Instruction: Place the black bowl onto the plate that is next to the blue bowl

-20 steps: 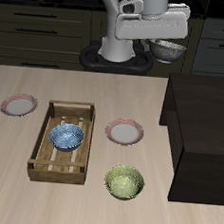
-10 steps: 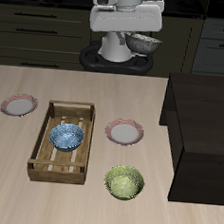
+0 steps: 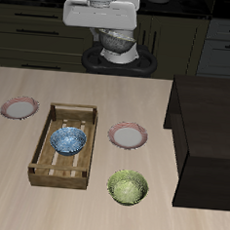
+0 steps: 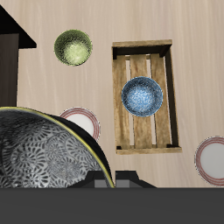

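My gripper (image 3: 115,29) is shut on the rim of the black bowl (image 3: 119,40) and holds it high above the table's back edge. In the wrist view the black bowl (image 4: 44,156) looms large, with its silvery speckled inside showing. The blue bowl (image 3: 68,141) sits inside a wooden crate (image 3: 47,131); it also shows in the wrist view (image 4: 141,95). The plate (image 3: 129,137) with the pink-red rim lies on the table beside the crate. In the wrist view the plate (image 4: 85,121) is partly hidden by the held bowl.
A second identical plate (image 3: 20,108) lies on the crate's other side, seen too in the wrist view (image 4: 213,159). A yellow-green bowl (image 3: 128,187) stands near the table's front edge. A tall dark box (image 3: 208,134) stands beside the plate.
My gripper has carried the black bowl sideways along the table's back, away from the dark box and toward the crate's side. Nothing on the table has moved.
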Available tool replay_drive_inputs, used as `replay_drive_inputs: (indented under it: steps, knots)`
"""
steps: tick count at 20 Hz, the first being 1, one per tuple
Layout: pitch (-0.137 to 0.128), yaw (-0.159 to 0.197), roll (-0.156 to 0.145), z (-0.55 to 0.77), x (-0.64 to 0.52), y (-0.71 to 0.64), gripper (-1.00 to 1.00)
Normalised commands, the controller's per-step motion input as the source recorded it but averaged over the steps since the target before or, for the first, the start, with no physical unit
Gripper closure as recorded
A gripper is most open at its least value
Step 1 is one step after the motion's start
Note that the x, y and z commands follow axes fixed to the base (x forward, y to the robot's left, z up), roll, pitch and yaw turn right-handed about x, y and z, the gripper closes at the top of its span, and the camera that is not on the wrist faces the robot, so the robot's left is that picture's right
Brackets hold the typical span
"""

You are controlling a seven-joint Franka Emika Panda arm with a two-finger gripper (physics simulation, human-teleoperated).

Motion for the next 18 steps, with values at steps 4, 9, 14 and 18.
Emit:
replay_drive_inputs:
  steps: [4,9,14,18]
  knots:
    - [-0.016,0.004,-0.051,-0.01,-0.03,-0.67,1.00]
    - [0.002,-0.016,-0.069,-0.03,-0.06,-0.64,1.00]
    - [0.018,-0.059,-0.018,-0.11,-0.17,-0.60,1.00]
    - [0.001,-0.025,-0.016,-0.09,-0.18,-0.44,1.00]
